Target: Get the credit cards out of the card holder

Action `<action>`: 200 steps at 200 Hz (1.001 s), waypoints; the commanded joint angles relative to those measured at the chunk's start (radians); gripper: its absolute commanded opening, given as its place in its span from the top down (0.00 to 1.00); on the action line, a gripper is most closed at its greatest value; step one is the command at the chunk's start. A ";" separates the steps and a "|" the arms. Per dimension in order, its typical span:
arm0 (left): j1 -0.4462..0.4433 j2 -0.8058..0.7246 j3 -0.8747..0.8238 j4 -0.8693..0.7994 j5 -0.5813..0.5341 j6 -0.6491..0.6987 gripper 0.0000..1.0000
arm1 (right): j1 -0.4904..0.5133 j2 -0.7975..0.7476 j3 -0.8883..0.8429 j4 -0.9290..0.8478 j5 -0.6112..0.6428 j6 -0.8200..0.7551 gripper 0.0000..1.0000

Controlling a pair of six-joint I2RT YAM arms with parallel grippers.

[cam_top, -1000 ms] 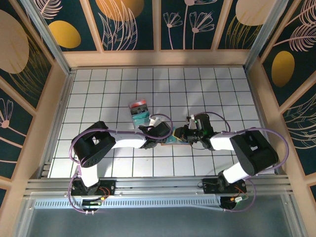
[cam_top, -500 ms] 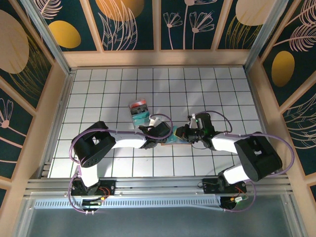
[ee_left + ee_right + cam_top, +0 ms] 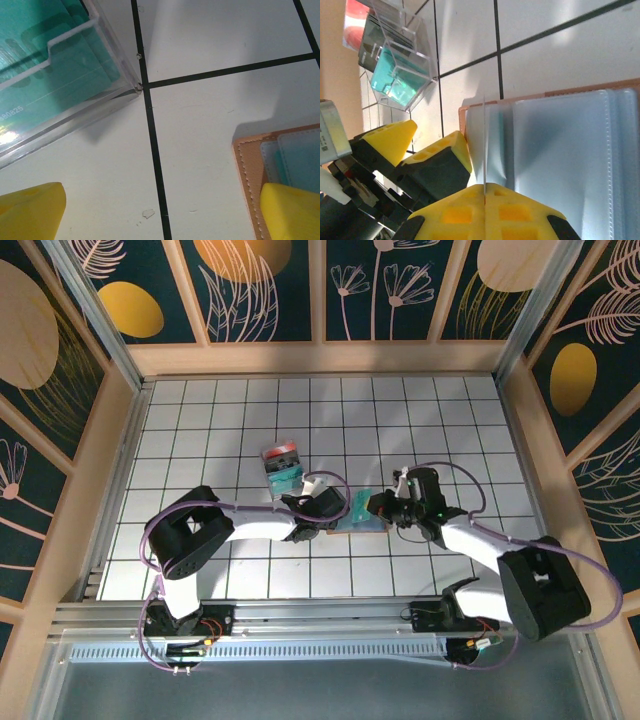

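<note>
Right gripper (image 3: pixel 484 197): fingers closed on one credit card (image 3: pixel 484 145), seen edge-on as a thin line. Change over the last second: my right wrist has swung rightward, and the card now stands up off the card holder (image 3: pixel 560 150), which lies open on the tiled table (image 3: pixel 225 40). Left gripper (image 3: pixel 160 215): spread wide, holding nothing, one finger (image 3: pixel 290 210) resting on the holder's tan corner. Judgement: this card looks drawn free and ready to set aside.

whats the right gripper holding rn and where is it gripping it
A thin credit card, seen edge-on, pinched by its near edge in the shut right gripper, over the end of the card holder.
</note>
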 commanded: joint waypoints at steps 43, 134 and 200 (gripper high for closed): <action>0.000 -0.180 0.015 -0.027 0.034 0.031 0.01 | -0.023 -0.198 -0.030 -0.035 0.087 -0.045 1.00; 0.055 -0.410 -0.058 0.312 0.431 0.109 0.01 | -0.025 -0.385 -0.135 0.246 -0.015 -0.002 1.00; 0.124 -0.449 -0.180 0.606 0.724 0.030 0.12 | -0.026 -0.430 -0.181 0.476 -0.149 0.043 1.00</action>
